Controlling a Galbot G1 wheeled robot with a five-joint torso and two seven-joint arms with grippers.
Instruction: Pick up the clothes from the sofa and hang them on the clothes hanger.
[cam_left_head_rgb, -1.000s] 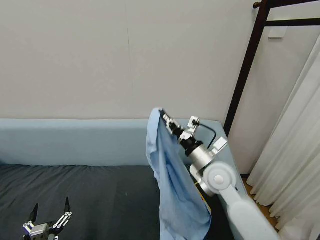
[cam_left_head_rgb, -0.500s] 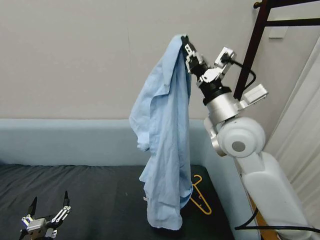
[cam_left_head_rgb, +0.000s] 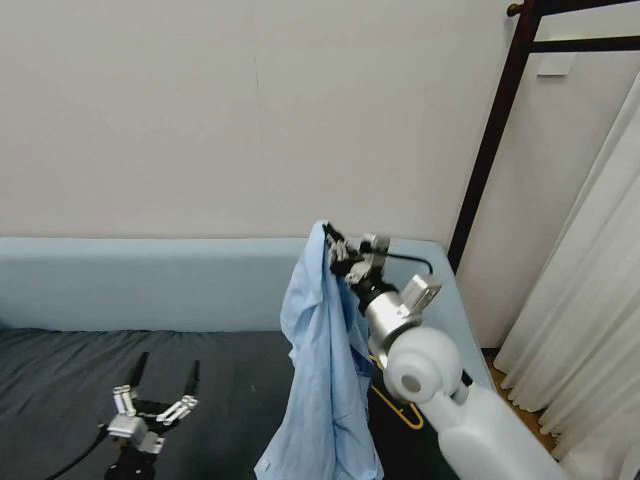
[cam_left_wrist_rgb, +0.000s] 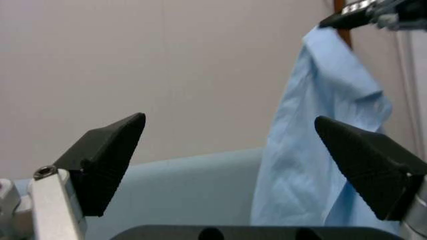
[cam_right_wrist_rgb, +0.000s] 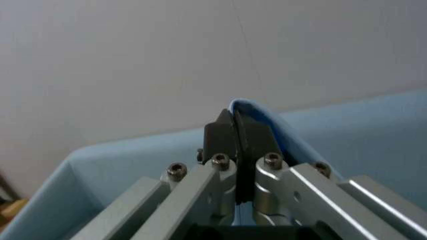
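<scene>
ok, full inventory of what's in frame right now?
shirt: 1, light blue, hanging from the right gripper over the sofa's right end
hanger: 1, yellow, on the sofa seat, right of the shirt's lower part, partly hidden
sofa: 1, light blue back, dark grey seat, along the wall
clothes rack: 1, dark brown, right of the sofa
curtain: 1, white, far right
wall: 1, off-white, behind the sofa
left gripper: 1, black fingers, open, low over the seat
right gripper: 1, silver and black, shut on the shirt's top edge
</scene>
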